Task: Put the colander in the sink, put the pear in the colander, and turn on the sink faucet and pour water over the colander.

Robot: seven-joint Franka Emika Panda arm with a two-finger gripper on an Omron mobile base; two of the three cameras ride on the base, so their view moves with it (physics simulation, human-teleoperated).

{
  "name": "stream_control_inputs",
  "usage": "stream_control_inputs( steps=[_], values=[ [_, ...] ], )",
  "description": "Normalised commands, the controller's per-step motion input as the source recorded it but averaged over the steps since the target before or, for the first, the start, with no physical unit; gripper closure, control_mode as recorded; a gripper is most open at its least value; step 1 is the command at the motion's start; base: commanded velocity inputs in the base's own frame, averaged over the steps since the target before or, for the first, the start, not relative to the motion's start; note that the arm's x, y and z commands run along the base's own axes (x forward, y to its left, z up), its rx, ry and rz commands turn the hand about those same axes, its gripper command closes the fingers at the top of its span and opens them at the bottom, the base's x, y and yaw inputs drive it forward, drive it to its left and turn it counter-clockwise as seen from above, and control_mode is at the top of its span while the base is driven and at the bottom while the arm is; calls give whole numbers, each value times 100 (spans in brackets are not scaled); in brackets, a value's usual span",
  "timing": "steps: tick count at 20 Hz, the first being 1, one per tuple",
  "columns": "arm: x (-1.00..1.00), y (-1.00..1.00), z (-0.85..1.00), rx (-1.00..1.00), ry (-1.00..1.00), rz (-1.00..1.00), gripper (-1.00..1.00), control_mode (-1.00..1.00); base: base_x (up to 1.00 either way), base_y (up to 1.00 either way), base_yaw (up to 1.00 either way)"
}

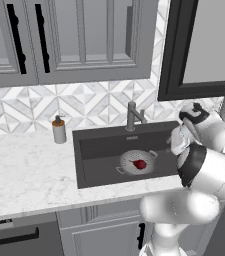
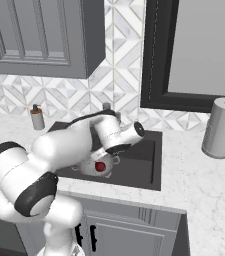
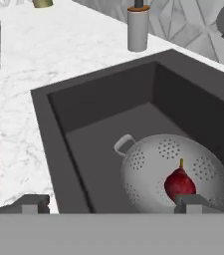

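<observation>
The colander (image 3: 175, 174) stands in the sink (image 3: 93, 104) with the pear (image 3: 179, 183) inside, lying on its side. The left base view shows the faucet (image 1: 132, 116) at the back edge. The gripper (image 3: 112, 203) hangs with jaws spread wide, holding nothing.

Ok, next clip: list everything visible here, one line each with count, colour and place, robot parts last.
colander: one, silvery-grey, on the sink floor.
pear: one, dark red, inside the colander.
sink: one, dark grey, sunk in the counter.
sink faucet: one, grey metal, behind the sink at the back rim.
soap pump bottle: one, grey with a brown collar, on the counter left of the sink.
paper towel roll: one, grey, upright on the counter right of the sink.
counter: one, white marble, around the sink.
wall cabinets: grey, above the counter.
window frame: one, black, above the sink's right side.
tool: one, dark fingertips, open, above the sink's near edge, holding nothing.
</observation>
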Motion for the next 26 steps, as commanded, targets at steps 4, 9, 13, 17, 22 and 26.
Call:
stream_control_inputs(
  steps=[4,9,13,17,22,26],
  values=[
    [-40,3,52,0,-25,-19,-100,-100,0,0,0],
    [-37,-2,53,0,-4,-23,-100,-100,0,0,0],
    [-37,-5,40,5,0,-15,-100,-100,0,0,0],
    [-27,-8,24,4,-1,-7,-100,-100,0,0,0],
    [-18,-14,14,3,-13,0,-100,-100,0,0,0],
    [-4,-4,19,1,-17,0,-100,-100,0,0,0]
  ],
)
